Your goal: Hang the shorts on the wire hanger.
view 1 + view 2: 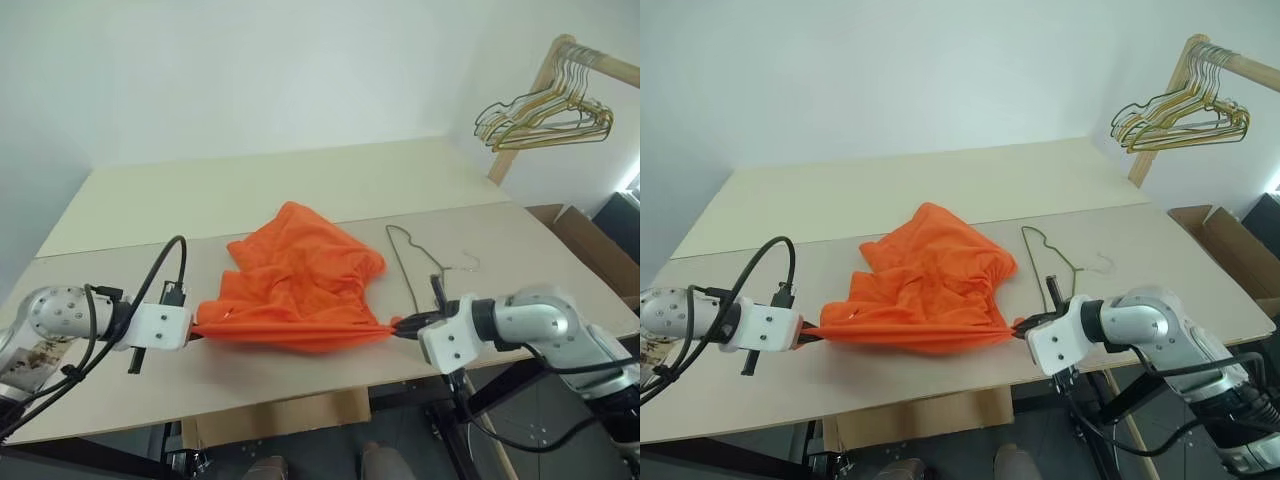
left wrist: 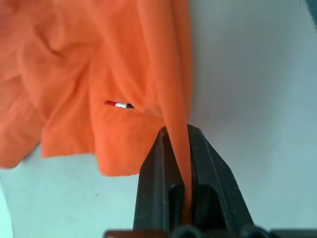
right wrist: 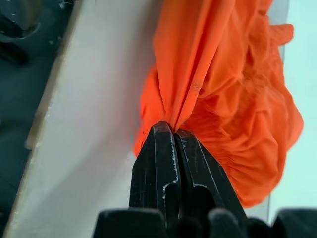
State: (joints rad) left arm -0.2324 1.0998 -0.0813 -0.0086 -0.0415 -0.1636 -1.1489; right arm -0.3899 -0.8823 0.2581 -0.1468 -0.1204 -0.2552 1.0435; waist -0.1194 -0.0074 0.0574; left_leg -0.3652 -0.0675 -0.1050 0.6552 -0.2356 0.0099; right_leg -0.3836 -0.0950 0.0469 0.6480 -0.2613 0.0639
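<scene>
L gripper (image 1: 196, 333) clamped on the left end of the orange shorts (image 1: 300, 280); fabric pinched betw. its black fingers (image 2: 153, 188). Shorts stretched across the table (image 1: 300, 180) near its front edge, bunched in the middle. R gripper (image 1: 398, 327) pinches the right end. Wire hanger (image 1: 412, 268) lies flat just right of the shorts. Far right, a bunch of hangers (image 1: 545, 115) on a wooden rack (image 1: 530, 95).

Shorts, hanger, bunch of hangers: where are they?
Shorts (image 1: 300, 275), left eye view, middle of the fabric.
Hanger (image 1: 403, 262), left eye view, long wire side.
Bunch of hangers (image 1: 545, 120), left eye view, lower wires.
</scene>
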